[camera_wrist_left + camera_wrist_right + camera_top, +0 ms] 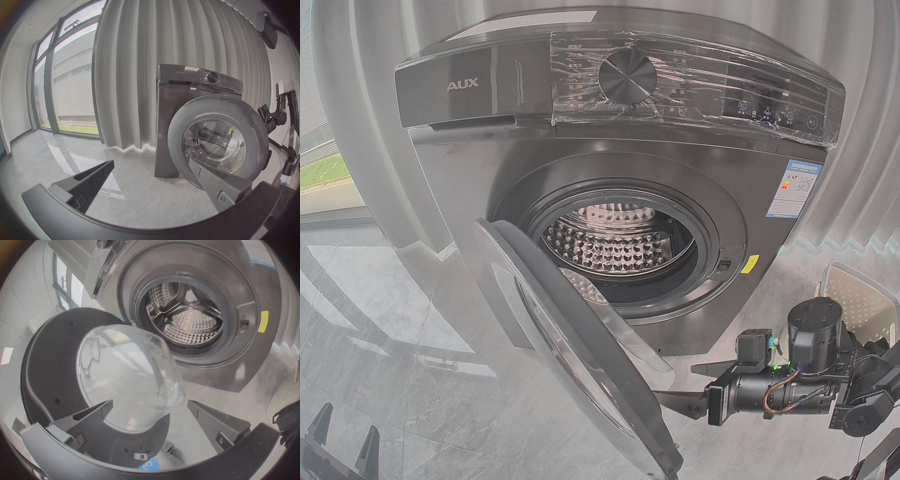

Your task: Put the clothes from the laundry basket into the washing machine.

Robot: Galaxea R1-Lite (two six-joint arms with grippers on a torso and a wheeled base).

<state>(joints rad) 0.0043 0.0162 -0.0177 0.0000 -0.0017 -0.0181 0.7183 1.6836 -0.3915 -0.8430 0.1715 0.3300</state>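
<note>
- Right gripper [678, 382]: fingers spread wide, holding nothing. It sits low in front of the washing machine [475, 162], pointing at the free edge of the door [575, 350].
- Lower fingertip is right at the door rim. Touching or just off it, can't tell.
- Door hangs swung out from the washing machine's left side, with the glass bowl facing the right wrist camera. My read: it's only partway open and has to go wider so the opening is free for loading.
- Drum [612, 244] is open to view, bare metal with no fabric inside. I'd judge loading hasn't started.
- Laundry basket [856, 300]: on the floor off the washing machine's right front corner, cream perforated wall showing. It's behind the right arm's wrist, so opposite to where the gripper points.
- Clothes: the arm hides most of the basket's interior, so I can't make out any garments.
- Left gripper [150, 162]: also spread and empty, low and well off the washing machine's left front, facing the door's outer side. Likely just kept out of the way.
- Next, as I see it: right arm has to push the door further open before it turns toward the basket. Mind the door edge on that swing.
</note>
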